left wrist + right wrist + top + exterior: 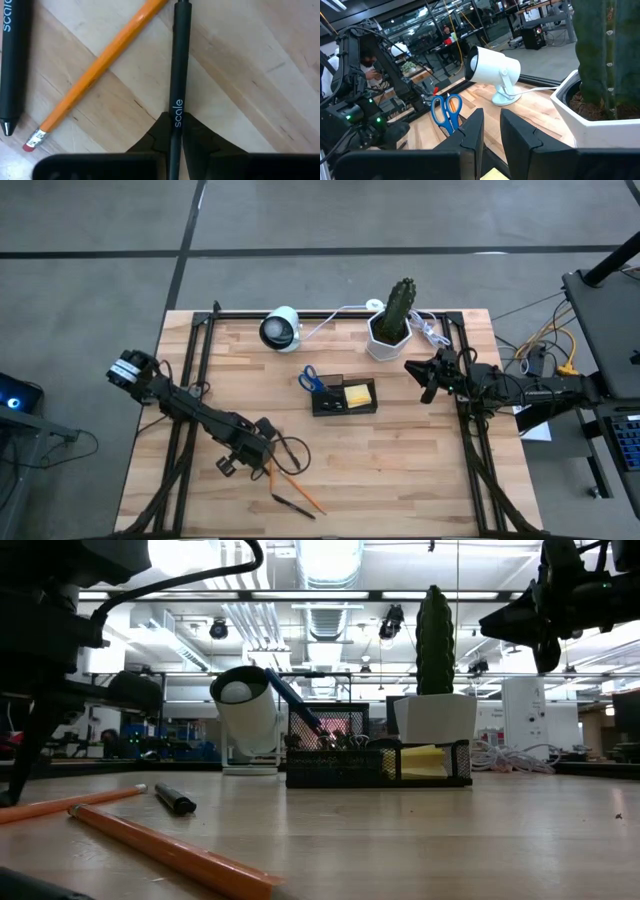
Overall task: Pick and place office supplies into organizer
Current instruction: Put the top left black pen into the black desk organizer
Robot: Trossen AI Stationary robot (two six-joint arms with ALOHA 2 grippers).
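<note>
While the left gripper [176, 142] sat low at the table's front edge, its fingers were shut just above a black pen [177, 75] beside an orange pencil [95, 75]. Right gripper [428, 376] hovered near the cactus pot [388, 335], fingers narrowly apart, empty. Organizer [343, 397] stood mid-table holding scissors [311, 379].

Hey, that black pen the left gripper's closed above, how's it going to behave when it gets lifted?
The black pen looks thin and rigid, so it probably stays straight. If the left gripper pinches it near one end, it may tilt. Its smooth round barrel might slip, or roll if dropped beside the orange pencil.
</note>
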